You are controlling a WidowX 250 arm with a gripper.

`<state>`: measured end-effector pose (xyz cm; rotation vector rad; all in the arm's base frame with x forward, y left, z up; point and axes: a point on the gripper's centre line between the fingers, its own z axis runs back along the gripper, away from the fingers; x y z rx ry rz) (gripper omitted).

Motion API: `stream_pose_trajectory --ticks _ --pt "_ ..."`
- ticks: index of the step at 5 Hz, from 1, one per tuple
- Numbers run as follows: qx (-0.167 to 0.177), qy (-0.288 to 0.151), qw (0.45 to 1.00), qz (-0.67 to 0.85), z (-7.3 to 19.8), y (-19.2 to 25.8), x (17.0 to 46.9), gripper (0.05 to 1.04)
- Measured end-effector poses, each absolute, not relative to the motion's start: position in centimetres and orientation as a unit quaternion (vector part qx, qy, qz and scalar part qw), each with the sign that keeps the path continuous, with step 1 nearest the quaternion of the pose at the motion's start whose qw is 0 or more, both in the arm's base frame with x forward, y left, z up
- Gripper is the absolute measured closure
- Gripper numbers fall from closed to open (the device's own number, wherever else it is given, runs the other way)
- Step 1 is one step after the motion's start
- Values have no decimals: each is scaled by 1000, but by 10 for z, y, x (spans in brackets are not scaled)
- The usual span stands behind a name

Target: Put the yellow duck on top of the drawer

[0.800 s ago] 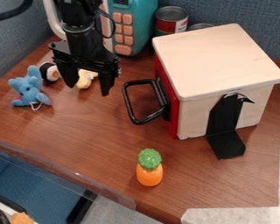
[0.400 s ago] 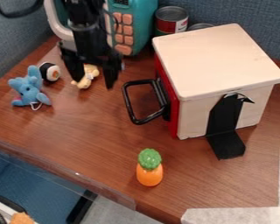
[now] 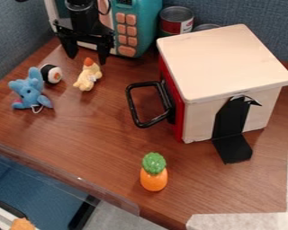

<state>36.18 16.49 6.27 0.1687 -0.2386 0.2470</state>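
Below the open, empty tool (image 3: 85,55), yellow duck (image 3: 88,75) ungrasped; approach phase, presumably; next: align, descend.

The top edge cuts off the teal microwave (image 3: 147,28), and the drawer (image 3: 222,60) partly hides a can (image 3: 175,22).

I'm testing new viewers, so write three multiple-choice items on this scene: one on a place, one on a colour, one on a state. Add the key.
1. Where is the duck?
A. On the drawer
B. On the table
C. On the can

2. What colour are the pineapple's leaves?
A. Green
B. Red
C. Blue

3. How is the gripper?
A. Shut on the duck
B. Shut on the elephant
C. Open

Key:
1: B, it rests on brown wood, beside the drawer.
2: A, green tops the orange body.
3: C, its fingers stand wide apart.
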Motion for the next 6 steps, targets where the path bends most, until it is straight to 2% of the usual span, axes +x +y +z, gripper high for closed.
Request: stream_pose_trajectory --ticks 2,3,4,5,6 --pt "75 -49 986 142 3 178 370 118" --pt "73 -45 984 153 1 177 374 401" --pt "62 -44 985 156 2 172 373 630" --pt "45 -48 981 183 32 164 370 709" --pt "23 -61 981 184 85 125 374 719"
